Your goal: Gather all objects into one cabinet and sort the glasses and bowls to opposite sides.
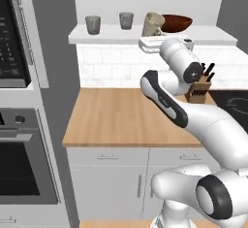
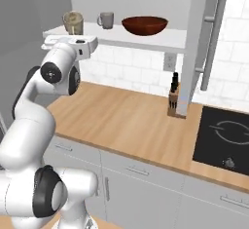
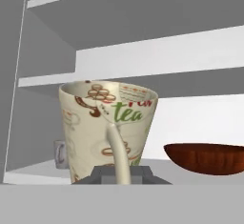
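Observation:
The cabinet shelf [image 1: 106, 35] [image 2: 146, 39] carries two grey glasses [image 1: 93, 24] [image 1: 126, 20] on the left and the dark red bowl [image 1: 176, 23] [image 2: 144, 25] [image 3: 207, 157] on the right. Between them is the cream glass [image 1: 153, 24] [image 2: 73, 22] [image 3: 107, 127], printed with "tea" and tilted at the shelf's front edge. My gripper [image 1: 151, 39] [image 2: 68, 39] [image 3: 121, 173] is shut on its handle from the front. One grey glass [image 2: 105, 20] [image 3: 60, 151] stands behind it. I cannot tell whether the cream glass rests on the board.
A knife block [image 1: 198, 89] [image 2: 173, 99] stands on the wooden counter [image 1: 116, 118] below the shelf. A black cooktop [image 2: 226, 135] lies to the right. An oven stack [image 1: 19, 164] fills the left. A grey panel with a long handle [image 2: 209, 43] bounds the shelf's right end.

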